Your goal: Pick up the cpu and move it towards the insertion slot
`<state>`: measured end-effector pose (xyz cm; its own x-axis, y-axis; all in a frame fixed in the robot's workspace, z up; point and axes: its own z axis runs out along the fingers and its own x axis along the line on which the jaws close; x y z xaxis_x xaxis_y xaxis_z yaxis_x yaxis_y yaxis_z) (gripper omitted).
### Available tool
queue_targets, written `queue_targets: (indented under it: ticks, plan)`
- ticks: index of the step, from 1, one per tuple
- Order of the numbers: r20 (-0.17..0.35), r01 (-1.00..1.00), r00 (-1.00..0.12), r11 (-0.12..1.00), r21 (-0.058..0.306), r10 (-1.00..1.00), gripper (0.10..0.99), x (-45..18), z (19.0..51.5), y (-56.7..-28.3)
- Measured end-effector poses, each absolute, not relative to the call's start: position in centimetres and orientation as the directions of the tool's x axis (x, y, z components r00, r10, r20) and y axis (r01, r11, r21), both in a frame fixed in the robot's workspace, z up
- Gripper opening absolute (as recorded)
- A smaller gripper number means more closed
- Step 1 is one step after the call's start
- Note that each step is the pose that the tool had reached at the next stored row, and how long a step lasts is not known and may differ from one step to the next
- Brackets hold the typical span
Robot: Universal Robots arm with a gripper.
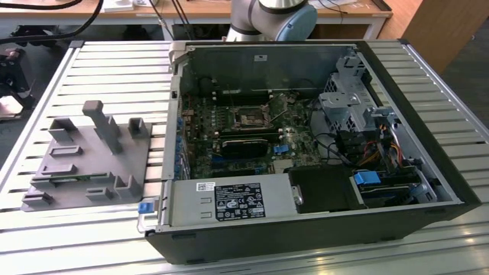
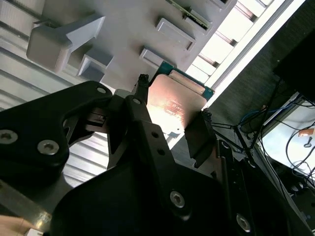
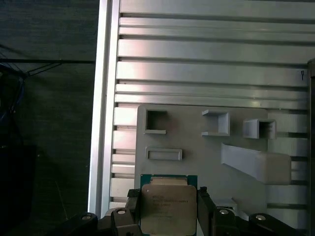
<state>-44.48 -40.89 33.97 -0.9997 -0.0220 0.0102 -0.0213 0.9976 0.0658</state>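
At the exterior view's left, a grey fixture [image 1: 84, 166] with upright posts and shallow pockets lies on the slatted metal surface [image 1: 114, 69]. Just beside it, toward the exterior view's right, stands an open computer case [image 1: 306, 240] that shows its green board. The insertion slot [image 1: 251, 117], a small dark square in a shiny frame, sits near the middle of that board, well apart from the fixture. The base of the arm [image 1: 275, 14] rises behind the case's far wall. In both wrist views the hand [image 3: 167, 206] is closed on the cpu [image 3: 167, 209], a dark finger [image 3: 133, 201] pressed against one edge of the chip and its partner against the opposite edge. The chip's silvery top faces the camera and its green rim shows along one side. It is in the air beside the fixture [image 3: 197, 142] and close to the edge of the surface [image 3: 211, 49]. In the second wrist view the hand [image 2: 172, 110] has the cpu [image 2: 177, 101] in that same two-sided grip. The chip is clear of the fixture.
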Motion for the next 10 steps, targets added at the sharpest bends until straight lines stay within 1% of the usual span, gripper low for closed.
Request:
queue_targets:
  ticks: [10]
  plan:
    - [0.01,-0.021,-1.0,0.998,0.066,-0.022,0.545,-44.5,35.2,-40.9]
